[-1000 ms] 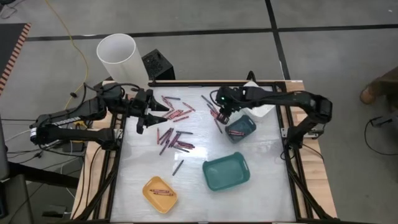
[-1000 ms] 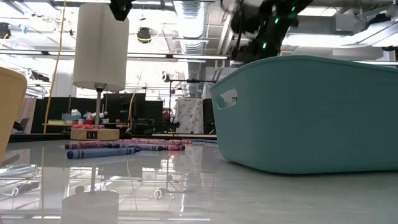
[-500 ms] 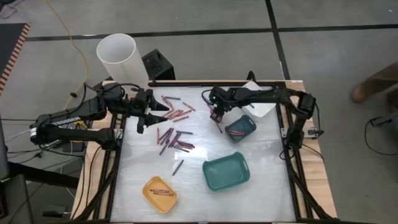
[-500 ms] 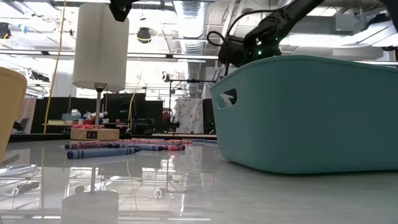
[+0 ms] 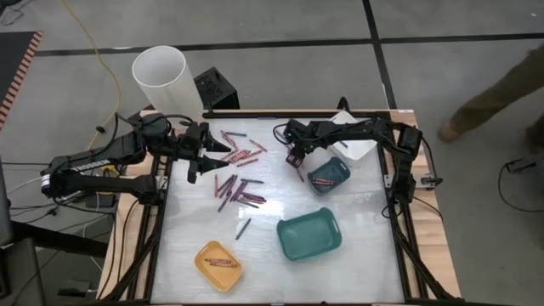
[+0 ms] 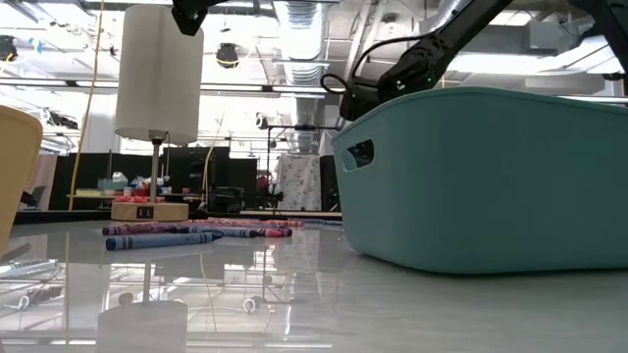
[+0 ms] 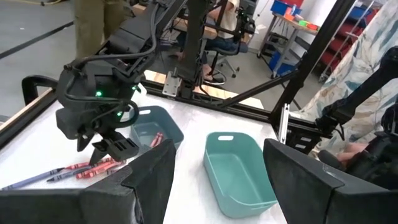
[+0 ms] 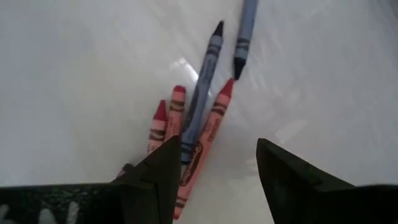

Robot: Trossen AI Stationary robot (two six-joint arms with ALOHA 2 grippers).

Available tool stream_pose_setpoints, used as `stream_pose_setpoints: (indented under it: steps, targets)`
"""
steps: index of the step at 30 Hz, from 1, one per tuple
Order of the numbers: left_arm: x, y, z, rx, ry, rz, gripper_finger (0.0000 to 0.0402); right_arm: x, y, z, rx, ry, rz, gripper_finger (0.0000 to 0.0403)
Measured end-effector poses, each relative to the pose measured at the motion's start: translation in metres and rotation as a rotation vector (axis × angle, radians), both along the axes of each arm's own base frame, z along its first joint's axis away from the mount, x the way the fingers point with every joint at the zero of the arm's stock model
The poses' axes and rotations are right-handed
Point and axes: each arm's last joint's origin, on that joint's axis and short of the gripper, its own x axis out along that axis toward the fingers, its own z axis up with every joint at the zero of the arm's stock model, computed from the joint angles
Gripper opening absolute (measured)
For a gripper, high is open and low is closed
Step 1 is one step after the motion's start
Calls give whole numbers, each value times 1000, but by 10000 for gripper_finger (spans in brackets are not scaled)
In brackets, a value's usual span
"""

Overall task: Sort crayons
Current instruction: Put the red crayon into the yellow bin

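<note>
My right gripper (image 8: 214, 163) hangs low over a small cluster of red and blue-grey crayons (image 8: 198, 127) on the bench (image 5: 280, 272), jaws wide and empty. My left gripper (image 7: 214, 168) waits, jaws wide, beside the main scatter.

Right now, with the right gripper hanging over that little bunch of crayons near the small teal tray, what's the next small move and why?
Probably lower the right gripper straight down and close on one red crayon. Its fingers are open and empty, hovering just above a cluster of red crayons crossed by a blue-grey crayon. The small teal tray sits just beside it. The left gripper waits over the main pile.
</note>
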Motion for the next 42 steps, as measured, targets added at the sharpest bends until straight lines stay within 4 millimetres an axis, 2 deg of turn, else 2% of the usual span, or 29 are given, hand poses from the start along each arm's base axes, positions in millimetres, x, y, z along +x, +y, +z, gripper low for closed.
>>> stream_pose_setpoints:
  steps: [7,13,19,23,34,39,42]
  targets:
    - [0,0,0,0,-1,0,233,-2,-2,-1,8,10,-13,201]
    - [0,0,0,0,0,0,233,1,0,-16,41,49,-22,201]
    - [0,0,-1,-2,6,0,233,1,0,-16,42,47,-26,196]
    - [0,0,-1,-2,7,0,233,0,0,-16,53,57,-42,165]
    - [0,0,-2,-6,21,-1,233,-1,3,-17,76,65,-78,14]
    - [0,0,-2,-17,22,0,233,1,8,-14,62,63,-66,8]
    - [0,0,-2,-36,22,2,233,2,10,-6,35,64,-66,4]
